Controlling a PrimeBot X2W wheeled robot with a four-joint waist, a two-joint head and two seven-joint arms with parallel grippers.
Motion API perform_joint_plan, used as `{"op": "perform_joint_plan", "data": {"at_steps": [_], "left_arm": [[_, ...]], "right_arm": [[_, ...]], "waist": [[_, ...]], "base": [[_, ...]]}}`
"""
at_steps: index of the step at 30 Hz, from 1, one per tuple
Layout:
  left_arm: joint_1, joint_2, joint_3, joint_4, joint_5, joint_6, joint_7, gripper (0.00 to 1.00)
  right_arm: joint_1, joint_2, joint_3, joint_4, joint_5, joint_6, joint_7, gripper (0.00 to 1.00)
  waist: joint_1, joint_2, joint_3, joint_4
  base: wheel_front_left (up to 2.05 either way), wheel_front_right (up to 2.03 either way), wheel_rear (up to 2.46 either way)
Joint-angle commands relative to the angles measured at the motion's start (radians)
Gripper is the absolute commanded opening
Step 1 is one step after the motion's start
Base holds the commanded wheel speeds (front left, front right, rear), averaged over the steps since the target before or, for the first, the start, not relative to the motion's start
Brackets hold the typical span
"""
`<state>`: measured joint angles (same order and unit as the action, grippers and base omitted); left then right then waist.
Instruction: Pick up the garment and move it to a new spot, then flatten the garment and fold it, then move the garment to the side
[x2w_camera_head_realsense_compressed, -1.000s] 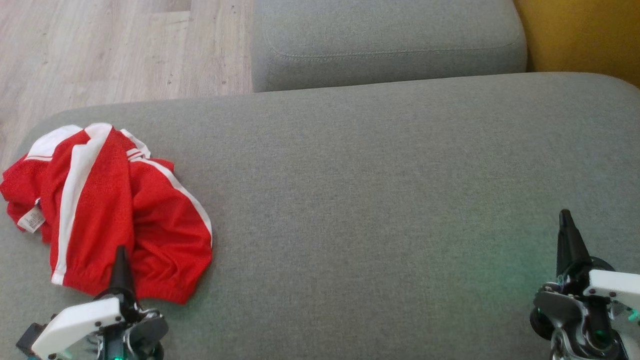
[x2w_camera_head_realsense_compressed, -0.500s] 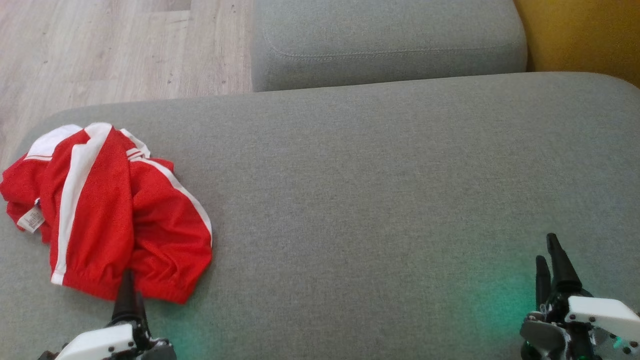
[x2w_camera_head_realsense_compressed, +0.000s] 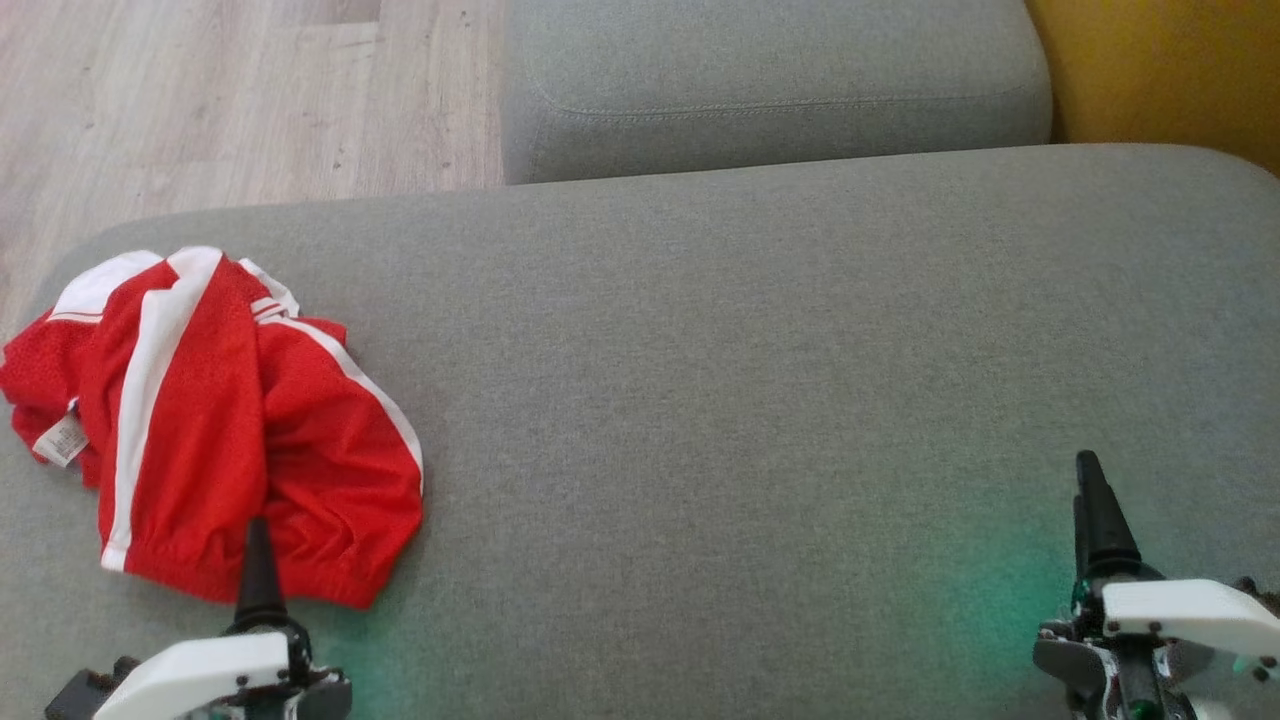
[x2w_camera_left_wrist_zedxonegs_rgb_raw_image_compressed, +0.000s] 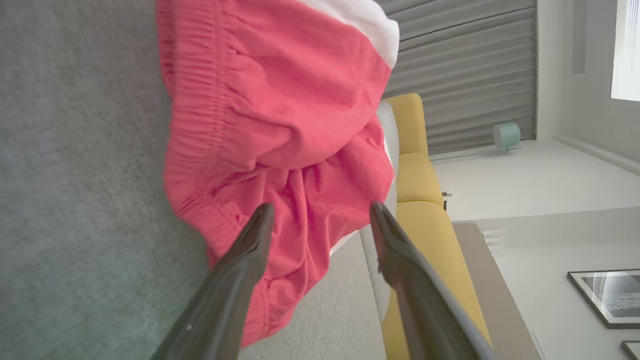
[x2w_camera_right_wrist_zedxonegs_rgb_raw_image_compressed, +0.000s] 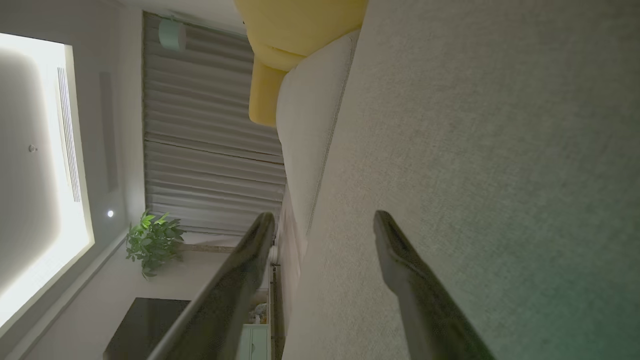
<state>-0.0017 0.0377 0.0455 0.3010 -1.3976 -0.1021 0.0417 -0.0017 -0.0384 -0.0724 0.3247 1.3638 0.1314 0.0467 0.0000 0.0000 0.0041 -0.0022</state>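
A crumpled red garment (x2w_camera_head_realsense_compressed: 200, 420) with white stripes and a white label lies at the left end of the wide grey cushion (x2w_camera_head_realsense_compressed: 750, 400). My left gripper (x2w_camera_head_realsense_compressed: 258, 540) hovers at the garment's near hem. In the left wrist view it (x2w_camera_left_wrist_zedxonegs_rgb_raw_image_compressed: 320, 207) stands open, its two dark fingers framing the red cloth (x2w_camera_left_wrist_zedxonegs_rgb_raw_image_compressed: 280, 100) just ahead, with nothing between them. My right gripper (x2w_camera_head_realsense_compressed: 1088, 490) is far to the right over bare cushion. In the right wrist view it (x2w_camera_right_wrist_zedxonegs_rgb_raw_image_compressed: 325, 216) is open and empty above the grey fabric (x2w_camera_right_wrist_zedxonegs_rgb_raw_image_compressed: 500, 150).
A second grey cushion (x2w_camera_head_realsense_compressed: 780, 90) lies behind the wide one. Pale wooden floor (x2w_camera_head_realsense_compressed: 200, 100) shows at the back left, past the cushion's rounded left end. A yellow seat (x2w_camera_head_realsense_compressed: 1160, 70) sits at the back right.
Both grippers have gone from shut to open and drawn back a little toward the near edge. The right one has also shifted slightly left. The garment has not moved.
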Motion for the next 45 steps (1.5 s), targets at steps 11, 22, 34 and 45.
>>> {"op": "perform_joint_plan", "data": {"at_steps": [11, 22, 34, 45], "left_arm": [[-0.044, 0.007, -0.028, -0.084, 0.186, 0.026, -0.039, 1.0], [-0.038, 0.008, -0.06, -0.117, 0.359, 0.062, -0.072, 1.0], [-0.033, 0.013, -0.094, -0.136, 0.523, 0.095, -0.104, 1.0], [-0.031, 0.014, -0.118, -0.162, 0.657, 0.144, -0.136, 1.0]], "right_arm": [[-0.048, -0.006, 0.057, -0.057, -0.195, 0.0, -0.043, 1.0], [-0.05, -0.007, 0.086, -0.065, -0.336, 0.0, -0.075, 1.0], [-0.058, -0.007, 0.129, -0.071, -0.476, 0.0, -0.108, 1.0], [-0.059, -0.008, 0.151, -0.089, -0.613, 0.0, -0.14, 1.0]], "waist": [[0.0, 0.0, -0.001, -0.003], [0.0, 0.0, -0.003, -0.008], [0.0, 0.0, -0.005, -0.014], [0.0, 0.0, -0.006, -0.016]], "base": [[0.0, 0.0, 0.0], [0.0, 0.0, 0.0], [0.0, 0.0, 0.0], [0.0, 0.0, 0.0]]}}
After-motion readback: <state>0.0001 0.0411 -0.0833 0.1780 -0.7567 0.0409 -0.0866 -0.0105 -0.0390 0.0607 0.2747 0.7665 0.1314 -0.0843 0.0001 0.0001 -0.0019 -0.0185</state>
